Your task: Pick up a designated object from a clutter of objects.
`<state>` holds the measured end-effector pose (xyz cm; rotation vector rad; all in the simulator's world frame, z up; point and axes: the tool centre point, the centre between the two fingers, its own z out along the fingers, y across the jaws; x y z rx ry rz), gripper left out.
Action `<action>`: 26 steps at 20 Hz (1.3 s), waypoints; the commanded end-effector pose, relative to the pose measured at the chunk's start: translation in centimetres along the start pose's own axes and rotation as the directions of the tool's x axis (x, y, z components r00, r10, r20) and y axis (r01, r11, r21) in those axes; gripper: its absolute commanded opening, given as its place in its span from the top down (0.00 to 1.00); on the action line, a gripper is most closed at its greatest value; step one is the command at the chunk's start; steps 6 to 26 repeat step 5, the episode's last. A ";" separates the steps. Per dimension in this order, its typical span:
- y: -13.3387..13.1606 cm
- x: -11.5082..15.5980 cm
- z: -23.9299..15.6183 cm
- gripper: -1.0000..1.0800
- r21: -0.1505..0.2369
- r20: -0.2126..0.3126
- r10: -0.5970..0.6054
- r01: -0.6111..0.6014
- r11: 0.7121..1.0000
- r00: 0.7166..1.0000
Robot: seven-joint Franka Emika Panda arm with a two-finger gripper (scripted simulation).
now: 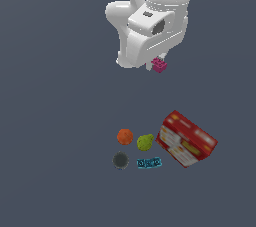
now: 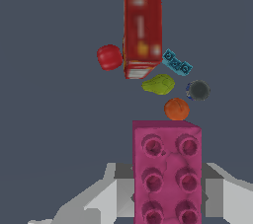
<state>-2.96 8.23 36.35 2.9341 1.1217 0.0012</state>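
The gripper [image 2: 167, 193] is clamped on the magenta brick [image 1: 159, 64], which hangs under the arm, well apart from the rest of the clutter on the counter [image 1: 50, 121]. From the wrist view the brick [image 2: 167, 171] sits between the fingers [image 2: 99, 201], so I would judge the hold to be near the middle of its length. Still, a quick swing or a jolt could let it pivot or slip free. If it dropped, it might land among the orange ball [image 1: 125, 136], the pear [image 1: 145, 142], the dark disc [image 1: 120, 160], the cyan brick [image 1: 149, 162] or against the red box [image 1: 186, 138]. A red round thing [image 2: 109, 56] lies beside the box too.
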 end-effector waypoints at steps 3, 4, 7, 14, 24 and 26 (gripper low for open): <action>-0.1 0.2 -1.0 1.00 0.001 0.001 0.000 0.000 1.000 1.000; -0.2 0.2 -1.1 1.00 0.001 0.001 0.000 0.000 1.000 1.000; -0.2 0.2 -1.1 1.00 0.001 0.001 0.000 0.000 1.000 1.000; -0.2 0.2 -1.1 1.00 0.001 0.001 0.000 0.000 1.000 1.000; -0.2 0.2 -1.1 1.00 0.001 0.001 0.000 0.000 1.000 1.000; -0.2 0.2 -1.1 1.00 0.001 0.001 0.000 0.000 1.000 1.000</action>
